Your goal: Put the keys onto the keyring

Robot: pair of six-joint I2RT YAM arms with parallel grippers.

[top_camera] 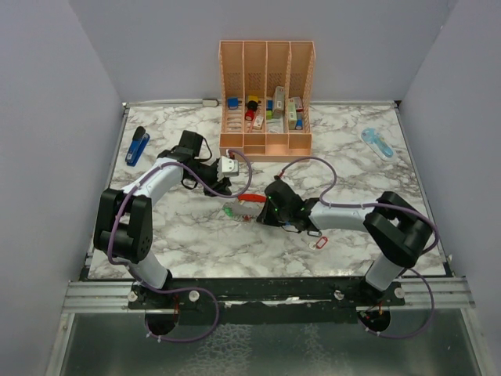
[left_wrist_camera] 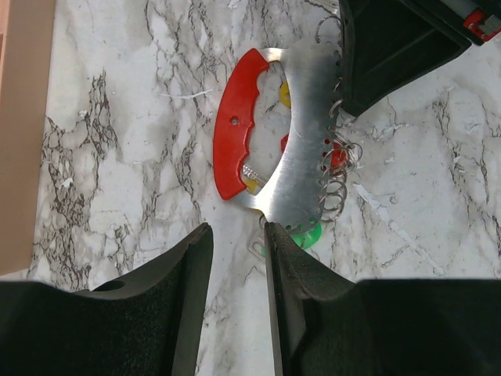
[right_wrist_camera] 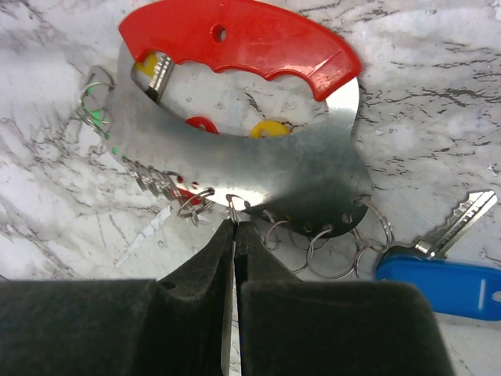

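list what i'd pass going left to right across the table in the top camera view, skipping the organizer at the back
blue stapler → left gripper → keyring → small red loop → pale blue object

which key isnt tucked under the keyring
The blue-headed key, lying in the open beside the keyring; the red key, yellow key and green key peek from under it.
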